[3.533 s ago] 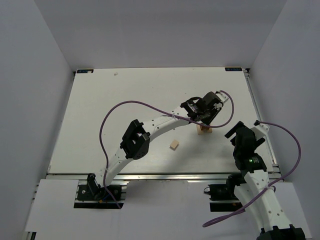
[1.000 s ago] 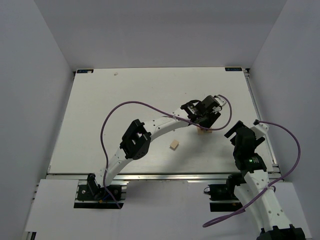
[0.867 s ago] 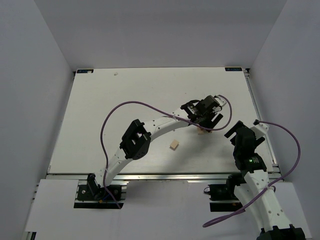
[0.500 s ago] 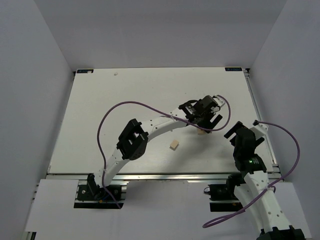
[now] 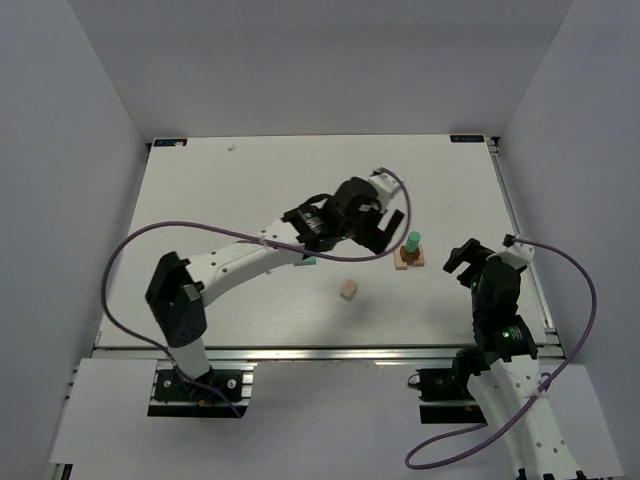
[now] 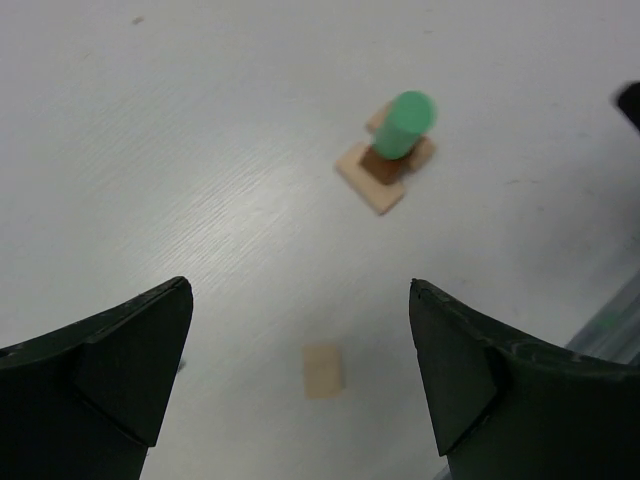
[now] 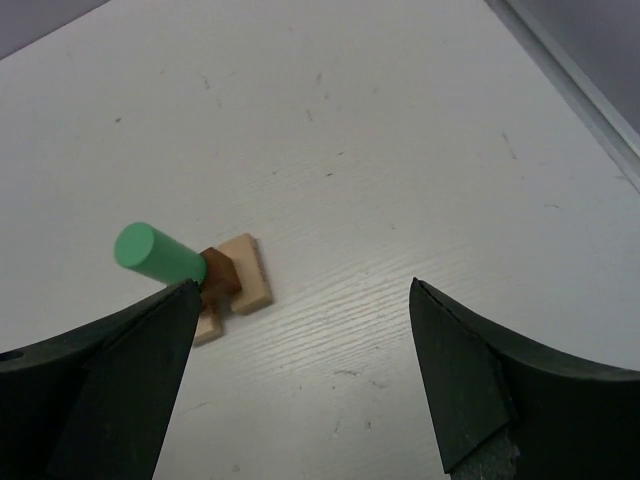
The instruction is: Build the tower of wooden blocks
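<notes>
The wood block tower (image 5: 410,256) stands right of the table's middle: flat tan pieces at the bottom, a dark brown block on them, a green cylinder (image 5: 412,240) upright on top. The left wrist view shows the tower (image 6: 385,170) ahead, and the right wrist view has it (image 7: 235,280) at the left. A loose tan block (image 5: 348,289) lies on the table to its left, below my left gripper (image 6: 298,290) in that wrist view. My left gripper (image 5: 388,232) hangs open and empty just left of the tower. Also open and empty, my right gripper (image 5: 463,262) sits just right of it.
A small green piece (image 5: 306,261) peeks out from under the left arm. The left arm's purple cable (image 5: 140,245) loops over the table's left half. A metal rail (image 5: 330,349) runs along the near edge, and white walls close in the sides and back.
My left gripper has opened, let go of the green cylinder on the tower and pulled back to the left. The left arm's elbow has swung far left. The right arm shifted slightly.
</notes>
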Action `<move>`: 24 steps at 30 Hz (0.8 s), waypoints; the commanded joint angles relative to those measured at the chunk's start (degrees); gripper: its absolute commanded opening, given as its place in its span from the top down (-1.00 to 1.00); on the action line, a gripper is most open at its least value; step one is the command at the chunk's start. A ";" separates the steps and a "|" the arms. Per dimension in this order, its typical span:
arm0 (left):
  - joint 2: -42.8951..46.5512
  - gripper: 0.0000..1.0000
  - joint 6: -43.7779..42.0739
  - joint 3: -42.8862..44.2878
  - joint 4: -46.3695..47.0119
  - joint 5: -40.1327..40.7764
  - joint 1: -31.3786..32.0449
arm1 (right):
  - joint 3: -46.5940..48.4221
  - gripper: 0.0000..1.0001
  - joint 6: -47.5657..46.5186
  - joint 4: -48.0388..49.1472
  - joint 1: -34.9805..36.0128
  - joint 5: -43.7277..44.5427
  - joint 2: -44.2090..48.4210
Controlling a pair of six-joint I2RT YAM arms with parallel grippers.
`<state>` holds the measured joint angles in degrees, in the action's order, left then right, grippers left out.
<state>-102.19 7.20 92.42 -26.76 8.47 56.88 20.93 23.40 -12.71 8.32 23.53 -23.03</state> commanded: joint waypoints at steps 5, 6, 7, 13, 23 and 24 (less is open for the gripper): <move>17.10 -0.96 11.07 -21.39 8.04 1.90 -19.06 | 6.58 -0.79 -11.69 8.83 0.82 -26.90 -7.11; 18.85 -0.96 12.30 -25.67 8.48 2.95 -20.48 | 7.89 -0.79 -12.75 10.41 2.83 -28.44 -8.16; 22.09 -0.96 12.74 -27.80 8.74 4.96 -23.54 | 8.68 -0.79 -13.89 10.95 4.50 -27.67 -9.92; 29.32 -0.96 19.42 -40.98 10.50 0.24 -38.76 | 16.75 -0.79 -25.74 14.10 29.72 -14.38 -24.73; 38.03 -0.96 21.19 -45.13 10.41 5.24 -42.82 | 37.67 -0.79 -51.95 6.31 42.92 -34.85 -58.69; 38.99 -0.96 21.10 -45.40 10.42 5.33 -42.82 | 39.09 -0.79 -54.31 5.42 43.18 -35.39 -60.54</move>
<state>-66.37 27.62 48.16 -17.96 12.75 14.11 54.54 -20.51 -3.95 50.09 -5.19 -80.31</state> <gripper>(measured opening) 0.983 0.895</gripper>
